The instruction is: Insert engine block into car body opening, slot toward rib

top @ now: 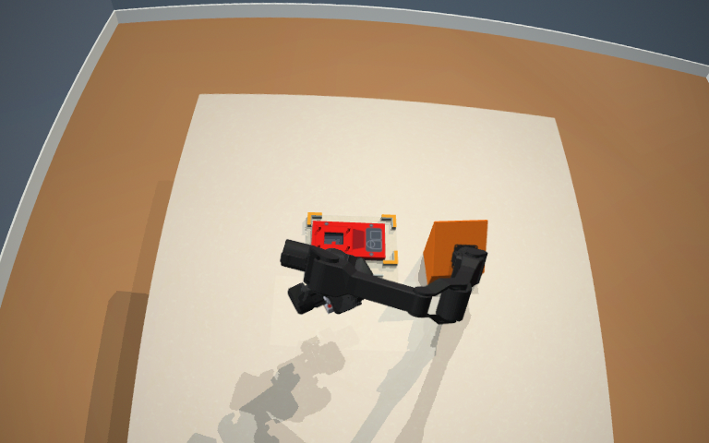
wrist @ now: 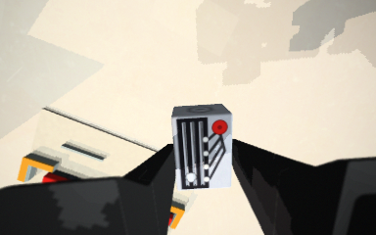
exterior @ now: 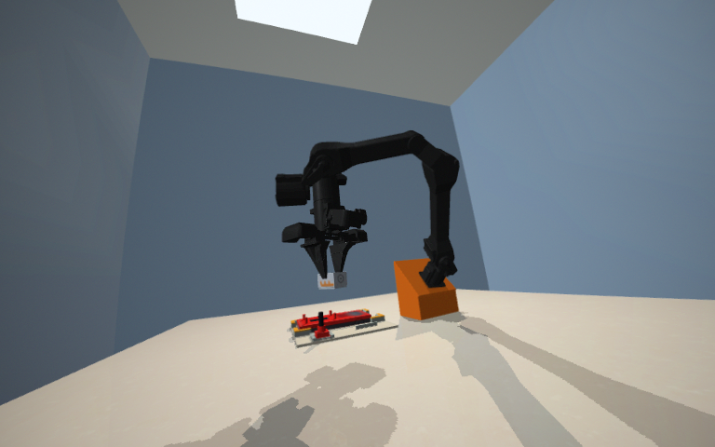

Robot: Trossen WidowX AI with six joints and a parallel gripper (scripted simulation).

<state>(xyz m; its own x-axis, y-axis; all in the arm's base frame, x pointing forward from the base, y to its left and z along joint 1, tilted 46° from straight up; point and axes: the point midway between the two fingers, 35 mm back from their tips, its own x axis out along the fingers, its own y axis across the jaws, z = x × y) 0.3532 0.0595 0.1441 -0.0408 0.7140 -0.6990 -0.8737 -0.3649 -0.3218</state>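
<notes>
The grey-white engine block [top: 328, 305] [exterior: 331, 282] [wrist: 196, 154] is in the air, well above the table. My gripper [exterior: 331, 274] [wrist: 201, 148] is shut on it, one finger on each side. In the wrist view its face shows dark slots, slanted lines and a red disc. The red car body [top: 340, 226] [exterior: 347, 318] [wrist: 53, 177] lies low on a pale plate. Its dark rectangular opening [top: 333, 238] shows in the top view. The block is off to the near side of the car body in that view. The rib cannot be made out clearly.
Orange corner brackets [top: 389, 218] [exterior: 377, 317] [wrist: 178, 216] stand around the car body. A red piece [exterior: 321, 331] with an upright black pin [exterior: 320, 318] stands beside it on the plate. The arm's orange base [top: 455, 234] [exterior: 436, 304] stands to the right.
</notes>
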